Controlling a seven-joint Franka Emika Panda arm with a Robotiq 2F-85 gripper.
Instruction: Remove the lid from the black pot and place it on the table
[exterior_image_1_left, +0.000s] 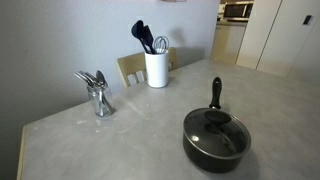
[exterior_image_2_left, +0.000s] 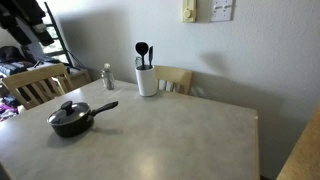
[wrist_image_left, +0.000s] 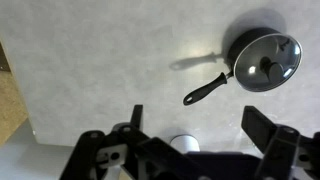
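Observation:
The black pot (exterior_image_1_left: 214, 146) stands on the table (exterior_image_1_left: 120, 135) with its long handle pointing away. The glass lid (exterior_image_1_left: 215, 131) with its dark knob sits on it. Both also show in an exterior view, the pot (exterior_image_2_left: 72, 122) and the lid (exterior_image_2_left: 69, 111) on the table (exterior_image_2_left: 180, 135). In the wrist view the pot (wrist_image_left: 247, 45), the lid (wrist_image_left: 266, 60) and the table (wrist_image_left: 100, 70) are far below, at the upper right. My gripper (wrist_image_left: 200, 125) is open and empty, high above the table, away from the pot. The arm shows at the top left of one exterior view.
A white crock of dark utensils (exterior_image_1_left: 156, 68) (exterior_image_2_left: 147, 80) stands at the table's far edge. A holder of metal cutlery stands near it. Wooden chairs (exterior_image_1_left: 130, 66) (exterior_image_2_left: 40, 85) (exterior_image_2_left: 176, 78) stand round the table. A white round thing (wrist_image_left: 183, 143) shows beneath the gripper body.

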